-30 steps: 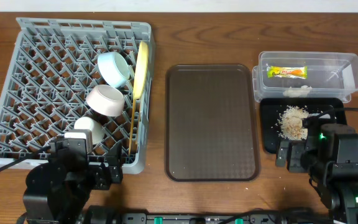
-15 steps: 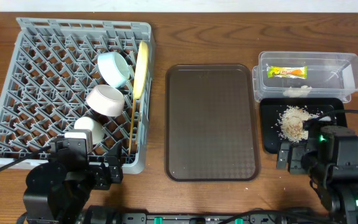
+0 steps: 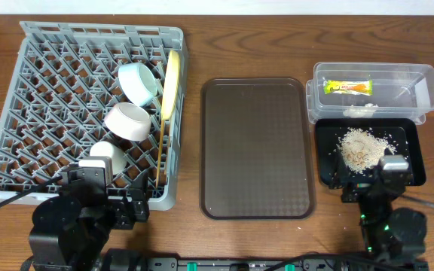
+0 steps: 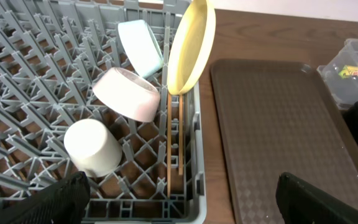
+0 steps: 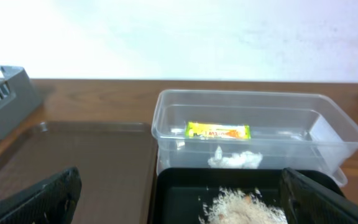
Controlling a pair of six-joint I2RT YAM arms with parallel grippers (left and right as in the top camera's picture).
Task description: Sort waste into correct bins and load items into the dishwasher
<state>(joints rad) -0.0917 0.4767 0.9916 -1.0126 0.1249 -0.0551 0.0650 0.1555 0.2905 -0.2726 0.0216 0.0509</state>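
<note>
A grey dish rack (image 3: 44,83) at the left holds a light blue bowl (image 3: 138,81), a white bowl (image 3: 126,120), a white cup (image 3: 105,153), a yellow plate (image 3: 172,81) on edge and wooden chopsticks (image 3: 159,154). A clear bin (image 3: 420,90) at the right holds a yellow wrapper (image 3: 346,87) and white crumpled paper (image 3: 359,111). A black bin (image 3: 409,143) in front of it holds a rice heap (image 3: 359,147). My left gripper (image 4: 179,202) is open and empty over the rack's front corner. My right gripper (image 5: 179,199) is open and empty at the black bin's front edge.
An empty brown tray (image 3: 256,147) lies between the rack and the bins. The rack (image 4: 30,74) fills the left of the left wrist view. Both arm bases sit at the table's front edge.
The right arm has moved away from the front edge and turned to face the bins. The black bin and rice heap now show more fully. The left arm has not moved.
</note>
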